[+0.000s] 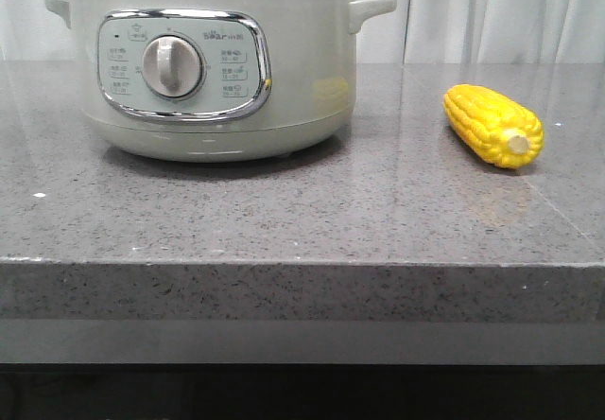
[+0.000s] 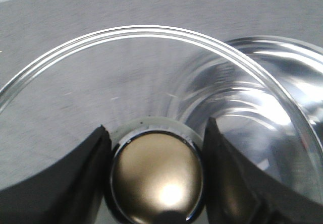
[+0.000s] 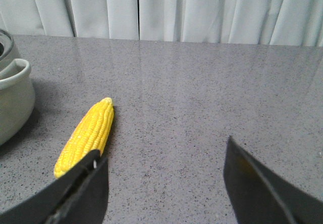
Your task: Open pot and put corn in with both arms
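Grey counter (image 1: 284, 221): left claw (image 2: 156, 178) pinches lid knob (image 2: 156, 181) (pot (image 1: 203, 70) top cropped); right claw (image 3: 164, 183) spread near corn (image 3: 88, 133).

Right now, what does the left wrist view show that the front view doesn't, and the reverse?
Only the left wrist view shows the left gripper, its fingers on either side of the lid's round metallic knob, with the glass lid offset from the shiny steel pot interior. Only the front view shows the control panel, the dial, both side handles and the corn lying on the counter to the pot's right. Both show the pot and the grey speckled counter.
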Robot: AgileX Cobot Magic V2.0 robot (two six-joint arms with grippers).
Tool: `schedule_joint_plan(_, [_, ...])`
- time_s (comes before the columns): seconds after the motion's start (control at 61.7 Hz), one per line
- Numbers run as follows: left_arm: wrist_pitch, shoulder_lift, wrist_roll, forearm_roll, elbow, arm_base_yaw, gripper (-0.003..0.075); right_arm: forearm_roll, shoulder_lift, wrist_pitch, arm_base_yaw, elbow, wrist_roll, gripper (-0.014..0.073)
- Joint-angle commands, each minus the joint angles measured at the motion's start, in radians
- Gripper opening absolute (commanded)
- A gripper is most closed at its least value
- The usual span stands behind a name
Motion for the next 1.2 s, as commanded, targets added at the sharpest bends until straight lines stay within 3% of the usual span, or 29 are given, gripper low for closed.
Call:
schedule_joint_plan(0.0, [-0.078, -0.075, -0.002, -0.016, -0.042, 0.066, 0.0188, -0.006, 0.016, -0.076, -0.004, -0.035, -0.006, 0.0508])
schedule_joint_plan(0.243, [-0.016, -0.075, -0.002, -0.034, -0.042, 0.205, 0.0188, -0.006, 0.065, -0.079, -0.004, -0.035, -0.006, 0.0508])
schedule_joint_plan(0.568, [-0.012, -0.076, -0.002, -0.045, -0.042, 0.218, 0.0188, 0.042, 0.306, -0.091, 0.027, -0.103, -0.006, 0.0517])
schedule_joint_plan(0.73, [-0.012, -0.076, -0.002, -0.045, -0.042, 0.218, 0.0188, 0.043, 0.494, -0.085, 0.079, -0.197, -0.006, 0.061])
schedule_joint_plan(0.811, [-0.012, -0.076, -0.002, -0.045, -0.042, 0.218, 0.0188, 0.043, 0.59, -0.079, 0.109, -0.251, -0.006, 0.061])
schedule_joint_plan(1.184, [-0.012, -0.076, -0.002, -0.045, -0.042, 0.218, 0.0188, 0.18, 1.005, 0.197, 0.175, -0.616, -0.006, 0.061])
